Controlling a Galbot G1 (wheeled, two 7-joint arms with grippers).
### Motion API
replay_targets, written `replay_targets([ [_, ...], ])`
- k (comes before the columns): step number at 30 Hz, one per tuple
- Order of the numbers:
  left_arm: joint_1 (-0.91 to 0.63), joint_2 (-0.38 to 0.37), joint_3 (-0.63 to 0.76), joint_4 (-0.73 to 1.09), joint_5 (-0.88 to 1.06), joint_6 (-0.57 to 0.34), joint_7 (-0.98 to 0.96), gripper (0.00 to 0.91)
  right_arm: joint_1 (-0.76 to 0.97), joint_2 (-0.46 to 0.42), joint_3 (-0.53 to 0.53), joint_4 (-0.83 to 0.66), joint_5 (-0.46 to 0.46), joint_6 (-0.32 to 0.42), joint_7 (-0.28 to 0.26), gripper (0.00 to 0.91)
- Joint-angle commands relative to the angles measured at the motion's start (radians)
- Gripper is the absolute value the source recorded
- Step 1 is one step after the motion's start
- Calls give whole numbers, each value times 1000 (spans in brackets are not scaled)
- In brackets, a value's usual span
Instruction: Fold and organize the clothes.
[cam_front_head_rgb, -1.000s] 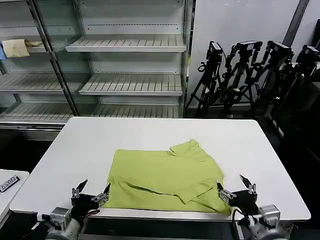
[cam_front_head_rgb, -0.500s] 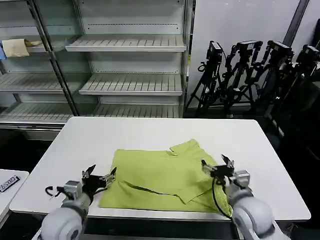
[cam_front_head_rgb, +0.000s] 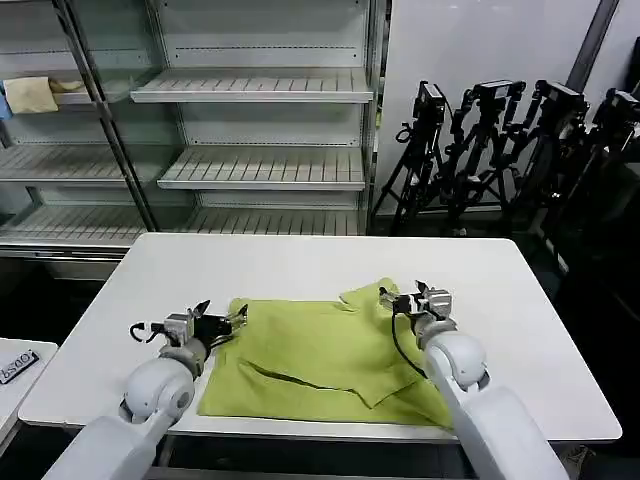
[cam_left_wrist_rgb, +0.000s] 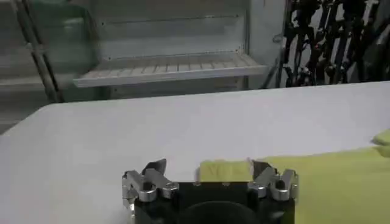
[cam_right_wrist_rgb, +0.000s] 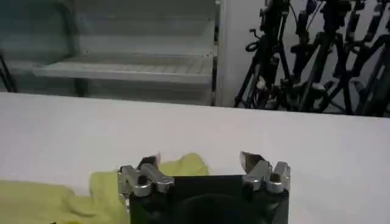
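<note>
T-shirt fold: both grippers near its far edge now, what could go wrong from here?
1. The lime yellow-green cotton T-shirt is already partly folded; uneven pulls could undo the layers.
2. The open right gripper is at the bunched sleeve and may pinch several layers.
3. The open left gripper sits at the corner and may miss the thin edge.

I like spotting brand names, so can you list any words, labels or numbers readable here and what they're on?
No text can be read here.
T-shirt: plain side up, no print visible.
Dark item on the side table beside the white table: pale markings, too small to read.
Tripods: no legible branding.
</note>
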Motion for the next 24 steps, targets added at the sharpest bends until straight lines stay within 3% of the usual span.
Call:
replay_targets([
  [1, -135, -11, 76, 135, -12, 5, -1, 907, 104, 40, -33, -165, 4, -3, 4, 907],
  [11, -158, -29, 96, 175, -52, 36, 7, 907, 135, 81, -40, -253, 3, -2, 0, 907],
  [12, -155, -31, 97, 175, -59, 40, 7, 705, 135, 85, -40, -260, 3, -2, -2, 907],
  [13, -152, -32, 96, 175, -64, 43, 7, 504, 136, 87, -40, -267, 3, -2, -3, 836],
  [14, -149, -32, 96, 172, -68, 46, 9, 171, 137, 90, -39, -273, 5, -2, -5, 645],
  [16, -143, -30, 96, 166, -78, 47, 18, 30, 135, 92, -40, -279, 10, -2, -9, 171],
  [17, -139, -29, 96, 162, -78, 46, 22, 30, 132, 91, -41, -280, 10, -2, -10, 30],
  [24, -112, -20, 94, 157, -88, 48, 45, 30, 107, 86, -40, -274, 23, -2, -12, 0],
])
